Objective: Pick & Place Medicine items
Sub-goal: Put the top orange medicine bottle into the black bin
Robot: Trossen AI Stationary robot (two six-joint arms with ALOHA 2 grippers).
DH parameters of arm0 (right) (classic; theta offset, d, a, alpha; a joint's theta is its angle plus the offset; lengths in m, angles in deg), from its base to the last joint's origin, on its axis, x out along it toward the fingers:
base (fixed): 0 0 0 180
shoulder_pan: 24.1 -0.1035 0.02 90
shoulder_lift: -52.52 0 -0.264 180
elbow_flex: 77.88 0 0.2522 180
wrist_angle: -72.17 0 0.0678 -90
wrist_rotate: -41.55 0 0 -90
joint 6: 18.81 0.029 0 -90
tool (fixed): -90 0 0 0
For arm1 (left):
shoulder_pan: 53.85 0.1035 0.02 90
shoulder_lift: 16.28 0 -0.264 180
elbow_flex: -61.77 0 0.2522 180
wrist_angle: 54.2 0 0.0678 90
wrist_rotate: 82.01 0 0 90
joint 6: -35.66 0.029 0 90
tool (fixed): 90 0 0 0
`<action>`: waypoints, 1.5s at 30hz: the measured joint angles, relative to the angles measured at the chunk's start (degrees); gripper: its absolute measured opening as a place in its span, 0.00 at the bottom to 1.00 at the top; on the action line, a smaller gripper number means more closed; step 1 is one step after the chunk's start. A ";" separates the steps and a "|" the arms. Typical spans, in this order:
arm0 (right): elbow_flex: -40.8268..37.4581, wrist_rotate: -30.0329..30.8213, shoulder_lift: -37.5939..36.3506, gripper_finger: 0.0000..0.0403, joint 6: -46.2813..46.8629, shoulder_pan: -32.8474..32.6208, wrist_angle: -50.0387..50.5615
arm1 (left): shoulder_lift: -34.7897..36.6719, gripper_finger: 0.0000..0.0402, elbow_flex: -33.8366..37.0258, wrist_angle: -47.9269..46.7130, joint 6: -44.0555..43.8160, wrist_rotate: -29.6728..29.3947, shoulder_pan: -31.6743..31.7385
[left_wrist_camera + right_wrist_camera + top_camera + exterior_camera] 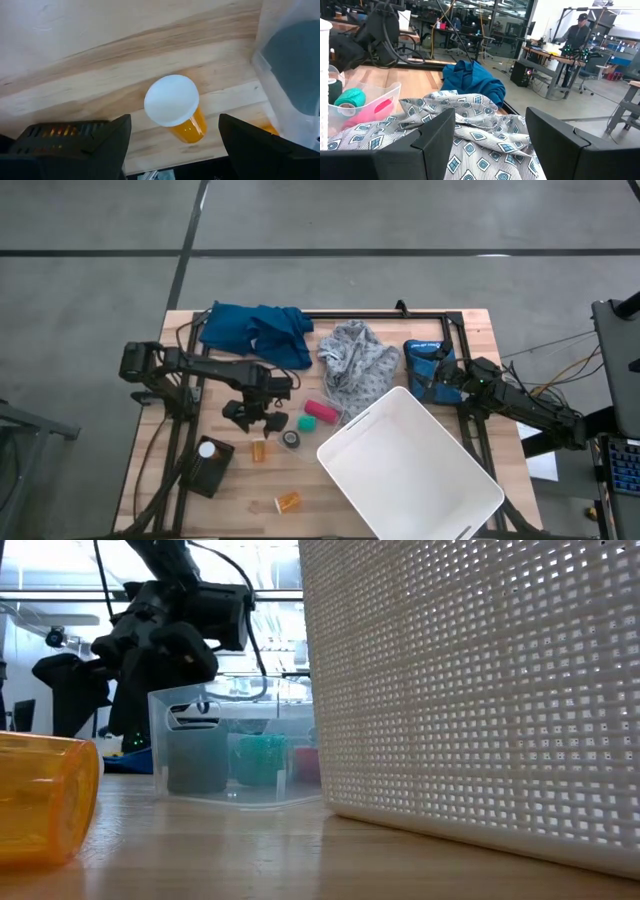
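Note:
An orange pill bottle [189, 126] with a white cap [171, 100] lies on the wood [259, 448], cap toward my left gripper. My left gripper [175, 150] hangs open just above it [257, 420], one finger on either side, touching nothing. A second orange bottle [288, 502] lies on its side near the front edge [40, 800]. A white round cap [207, 448] shows on top of a dark block. My right gripper [490, 140] waits open at the right, level and facing the grey patterned cloth [470, 145].
A large white mesh basket [410, 470] fills the near right [480, 690]. A clear tub [230, 755] holds a teal and a pink item [318, 415]; a dark roll [291, 439] lies inside it too. A blue cloth [255, 330] lies at the far edge. A person [577, 35] stands in the room behind.

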 joint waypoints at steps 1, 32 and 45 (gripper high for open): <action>-0.01 0.01 0.00 0.60 -0.09 0.00 0.00 | 0.00 0.77 0.15 0.19 -0.02 0.00 -0.05; -0.01 0.01 0.00 0.60 -0.02 -0.02 -0.01 | -8.90 0.77 3.52 4.15 8.52 9.21 5.83; 0.00 0.01 0.00 0.60 0.00 0.00 -0.02 | -8.96 0.77 3.62 3.34 9.70 8.78 6.41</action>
